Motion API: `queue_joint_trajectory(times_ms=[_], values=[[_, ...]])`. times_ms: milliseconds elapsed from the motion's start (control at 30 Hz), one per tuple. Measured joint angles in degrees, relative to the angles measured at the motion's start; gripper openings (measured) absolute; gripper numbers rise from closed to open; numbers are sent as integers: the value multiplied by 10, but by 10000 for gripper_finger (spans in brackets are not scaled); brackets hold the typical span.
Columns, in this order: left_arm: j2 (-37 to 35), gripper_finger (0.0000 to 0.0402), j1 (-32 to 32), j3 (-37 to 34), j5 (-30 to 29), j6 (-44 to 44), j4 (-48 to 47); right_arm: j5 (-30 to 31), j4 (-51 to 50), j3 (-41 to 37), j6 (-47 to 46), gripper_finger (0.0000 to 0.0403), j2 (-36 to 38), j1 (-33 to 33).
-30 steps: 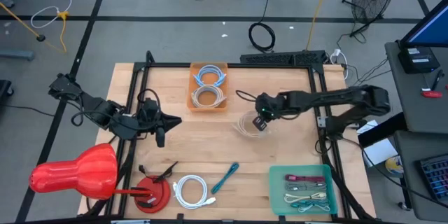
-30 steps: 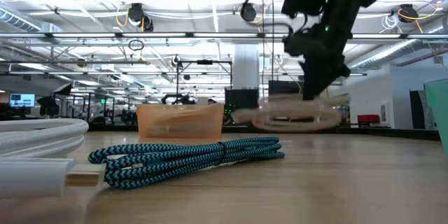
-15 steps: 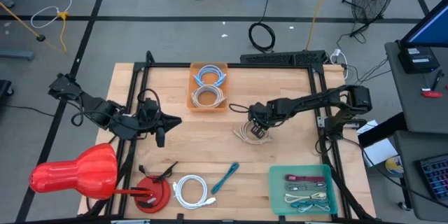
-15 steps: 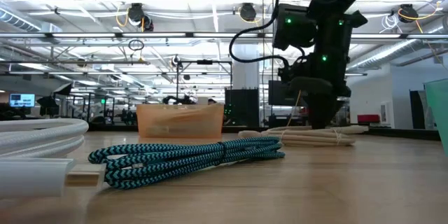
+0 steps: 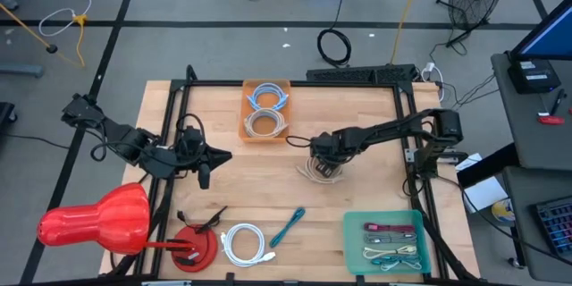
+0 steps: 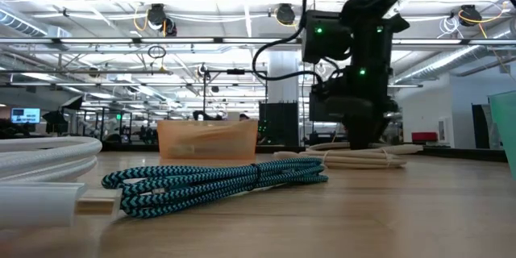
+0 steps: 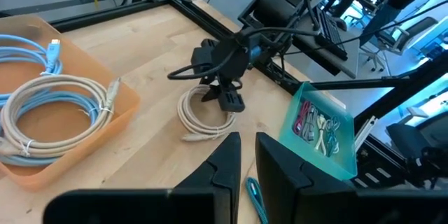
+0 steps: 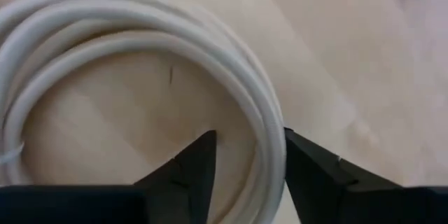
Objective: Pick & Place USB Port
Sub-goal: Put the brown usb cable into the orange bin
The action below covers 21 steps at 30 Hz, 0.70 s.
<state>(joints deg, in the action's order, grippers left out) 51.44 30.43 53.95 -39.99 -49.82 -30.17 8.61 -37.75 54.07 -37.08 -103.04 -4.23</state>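
A beige coiled cable (image 5: 320,169) lies flat on the wooden table, right of centre; it also shows in the low view (image 6: 359,158) and the left wrist view (image 7: 203,112). My right gripper (image 5: 323,155) is down on it, open, with one finger (image 8: 187,171) inside the ring and the other finger (image 8: 315,175) outside. The coil's strands (image 8: 262,147) run between them. My left gripper (image 5: 221,154) is shut and empty above the table's left side.
An orange bin (image 5: 266,110) with two coiled cables stands at the far edge. A teal tray (image 5: 384,241) with several cables sits near right. A white coil (image 5: 243,243), a teal braided cable (image 5: 288,226) and red objects (image 5: 98,219) lie near left.
My right gripper has gone down with the beige coil. The coil hung clear of the table a second ago and now lies flat on it.
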Motion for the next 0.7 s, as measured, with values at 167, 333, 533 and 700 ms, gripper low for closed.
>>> queue_joint_trajectory(times_ms=[167,333,533,700], values=[[0,47,1,0,1,2,0,20,2,-3,-4,90,-20,11],[0,46,0,0,5,6,-1,18,4,-5,-11,16,-17,14],[0,46,0,0,5,13,0,-25,0,0,-15,12,-8,6],[2,46,0,0,-15,11,4,-46,-46,24,-17,8,63,9]])
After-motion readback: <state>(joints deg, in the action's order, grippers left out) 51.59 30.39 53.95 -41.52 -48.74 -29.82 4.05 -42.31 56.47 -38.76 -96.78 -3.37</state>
